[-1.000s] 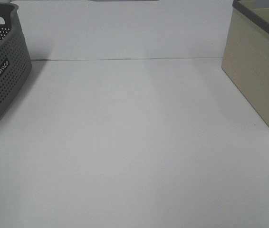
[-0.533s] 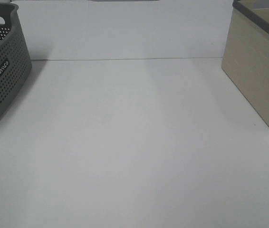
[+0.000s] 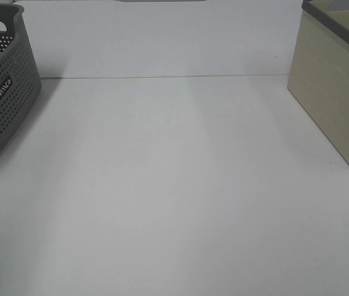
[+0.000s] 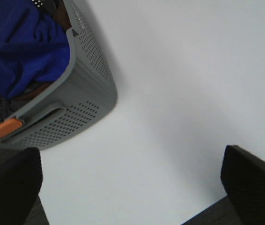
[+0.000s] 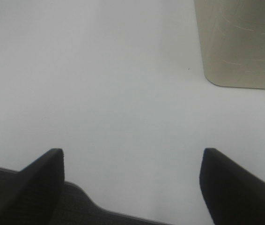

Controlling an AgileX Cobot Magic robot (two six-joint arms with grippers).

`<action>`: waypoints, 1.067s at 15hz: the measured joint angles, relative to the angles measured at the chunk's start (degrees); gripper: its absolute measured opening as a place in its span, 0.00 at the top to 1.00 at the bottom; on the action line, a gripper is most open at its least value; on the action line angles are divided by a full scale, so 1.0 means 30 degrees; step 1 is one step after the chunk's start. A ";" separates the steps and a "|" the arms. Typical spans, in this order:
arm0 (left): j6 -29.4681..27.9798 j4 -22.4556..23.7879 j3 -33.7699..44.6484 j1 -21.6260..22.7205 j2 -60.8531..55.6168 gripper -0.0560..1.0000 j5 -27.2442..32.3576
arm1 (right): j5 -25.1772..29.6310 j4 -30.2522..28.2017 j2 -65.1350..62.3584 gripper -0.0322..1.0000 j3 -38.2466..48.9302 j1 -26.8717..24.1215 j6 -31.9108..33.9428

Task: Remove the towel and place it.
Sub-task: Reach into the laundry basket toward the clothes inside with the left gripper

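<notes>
Towel [image 4: 27, 44] hasn't moved from gray basket [image 4: 85, 93]; my L gripper [image 4: 132, 183] & R gripper [image 5: 135, 178] both wide apart, nothing grabbed.

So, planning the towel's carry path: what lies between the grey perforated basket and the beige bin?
Nothing but bare white table separates the grey basket from the beige bin; the exterior high view shows it.

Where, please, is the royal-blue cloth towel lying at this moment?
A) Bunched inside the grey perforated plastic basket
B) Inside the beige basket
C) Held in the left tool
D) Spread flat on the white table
A: in the left wrist view the royal-blue cloth towel lies crumpled within the walls of the grey perforated plastic basket.
</notes>
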 joint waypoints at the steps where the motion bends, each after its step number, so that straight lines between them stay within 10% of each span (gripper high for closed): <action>1: 0.2005 0.0535 -0.2445 0.0000 0.3705 0.02 0.0000 | 0.0000 0.0019 0.0000 0.22 0.0000 0.0000 0.0000; 16: 0.9855 0.9435 -1.8182 0.0000 2.5210 0.02 -0.0477 | 0.0000 0.0153 0.0000 0.22 0.0000 0.0000 0.0000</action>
